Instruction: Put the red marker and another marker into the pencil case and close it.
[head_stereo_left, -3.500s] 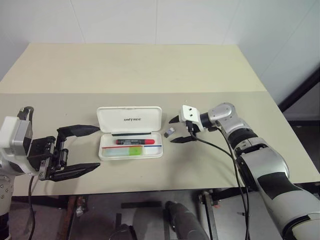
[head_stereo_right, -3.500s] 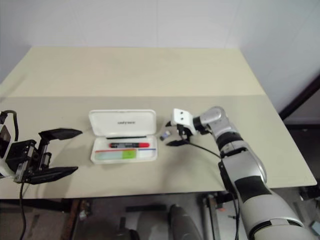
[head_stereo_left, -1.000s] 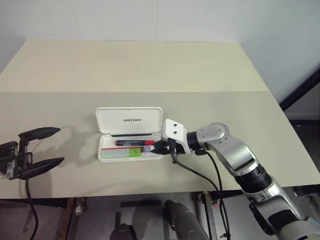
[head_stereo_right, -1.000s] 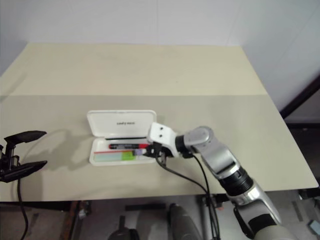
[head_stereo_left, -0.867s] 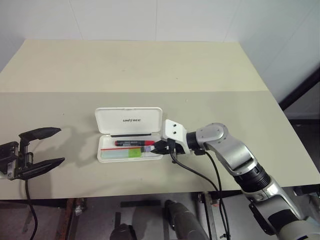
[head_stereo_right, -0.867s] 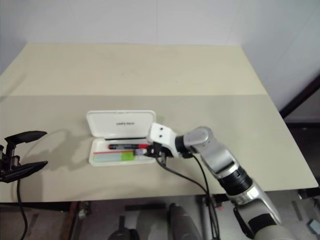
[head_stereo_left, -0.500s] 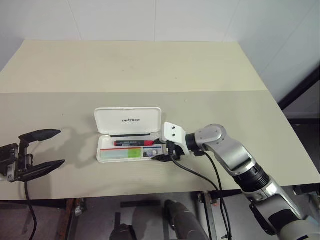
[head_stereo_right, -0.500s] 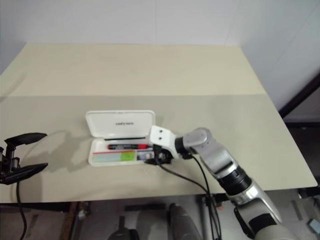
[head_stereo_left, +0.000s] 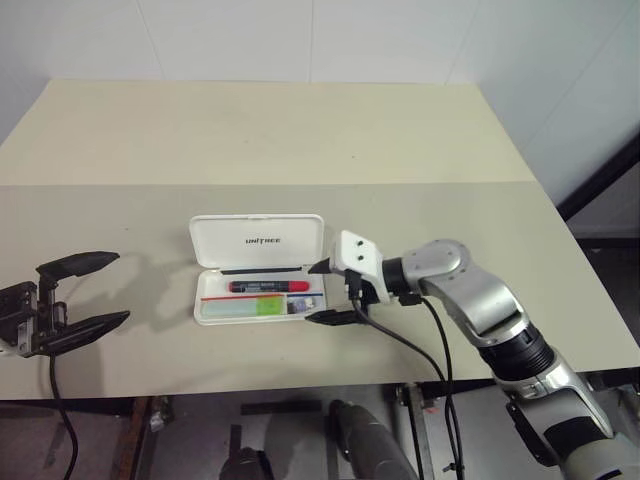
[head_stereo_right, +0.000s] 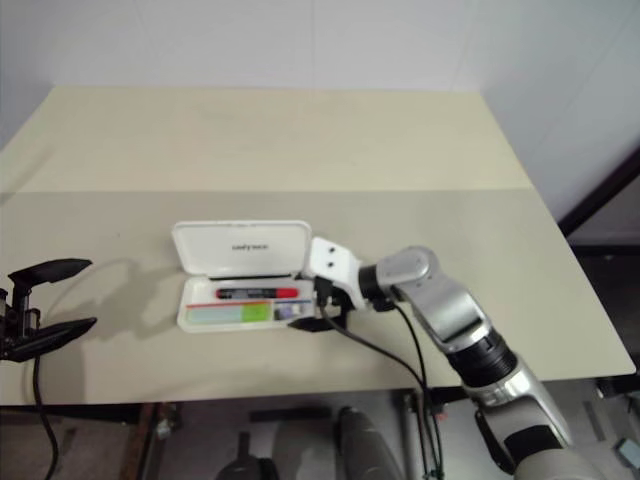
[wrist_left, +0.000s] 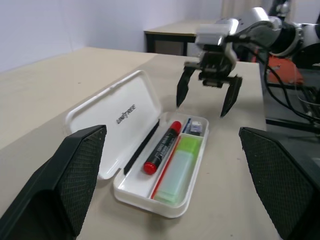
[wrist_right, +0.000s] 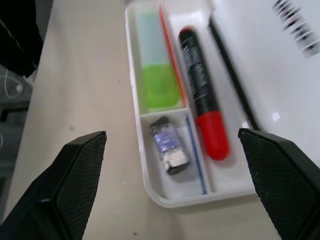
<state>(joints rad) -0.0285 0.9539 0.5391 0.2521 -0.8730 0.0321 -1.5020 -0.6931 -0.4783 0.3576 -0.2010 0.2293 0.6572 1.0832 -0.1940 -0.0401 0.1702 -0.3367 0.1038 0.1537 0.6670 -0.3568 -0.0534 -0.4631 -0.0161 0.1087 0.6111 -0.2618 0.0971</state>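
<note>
Right claw (head_stereo_left: 328, 291) now spread wide at right end of pencil case (head_stereo_left: 258, 242), lifted slightly off tray — a second ago pinched shut inside it. Small grey-blue piece (wrist_right: 169, 145) left lying in end compartment. Red marker (head_stereo_left: 269, 285) and green marker (head_stereo_left: 254, 306) both inside, side by side. Filling looks done — lid still up, closing remains. Left claw (head_stereo_left: 85, 297) apart, empty, well clear to left. Beige worktop (head_stereo_left: 300, 130) otherwise bare; white wall behind.

White pencil case (head_stereo_left: 258, 240) – black-and-red marker (head_stereo_left: 269, 285), pale green highlighter (head_stereo_left: 255, 307).
</note>
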